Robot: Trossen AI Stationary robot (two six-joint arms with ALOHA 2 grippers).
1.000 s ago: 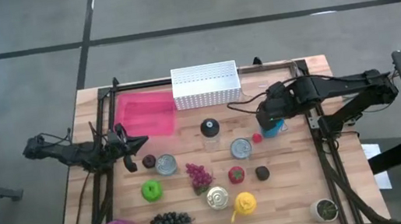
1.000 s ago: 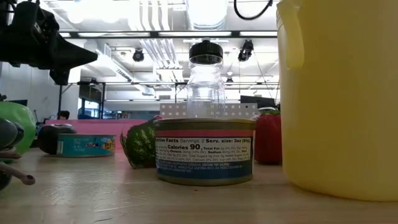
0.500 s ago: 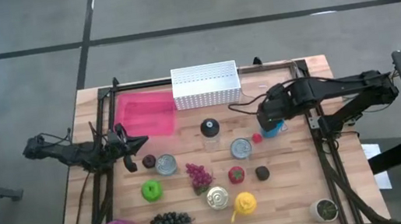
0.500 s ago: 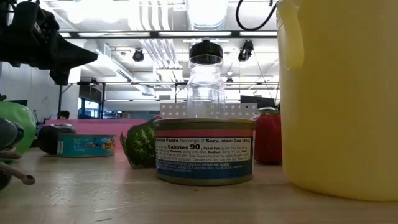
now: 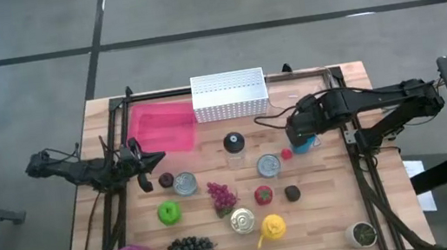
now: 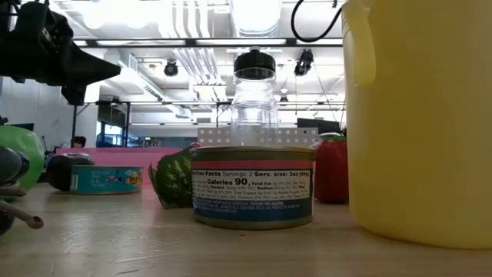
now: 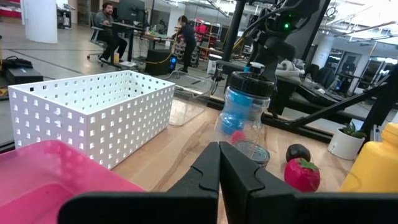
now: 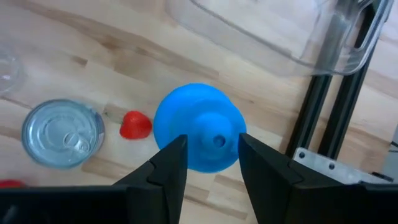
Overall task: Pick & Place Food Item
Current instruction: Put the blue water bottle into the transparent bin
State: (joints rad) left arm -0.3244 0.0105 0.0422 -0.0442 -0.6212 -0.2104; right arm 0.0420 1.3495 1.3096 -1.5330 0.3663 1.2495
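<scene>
A blue round item (image 8: pixel 196 121) with a small knob on top stands on the wooden table near its right side, and also shows in the high view (image 5: pixel 305 142). My right gripper (image 8: pixel 211 155) hangs over it, pointing steeply down. It is open, with one finger over each of two opposite sides. A small red food item (image 8: pixel 135 126) and a tin can (image 8: pixel 62 132) lie just beside it. My left gripper (image 5: pixel 158 159) waits shut and level at the table's left, holding nothing. My right gripper comes at the blue item from above, its fingers (image 8: pixel 169 163) straddling the knobbed top (image 8: pixel 217 140). Whether the fingers touch the item I cannot tell. The item stands upright on the table.
A clear container (image 8: pixel 280 31) lies just beyond the blue item, by the black frame rail (image 8: pixel 323 106). A white basket (image 5: pixel 229 94) and pink tray (image 5: pixel 161 127) sit at the far edge. A clear bottle (image 5: pixel 233 145), cans, grapes and toy fruit fill the middle.
</scene>
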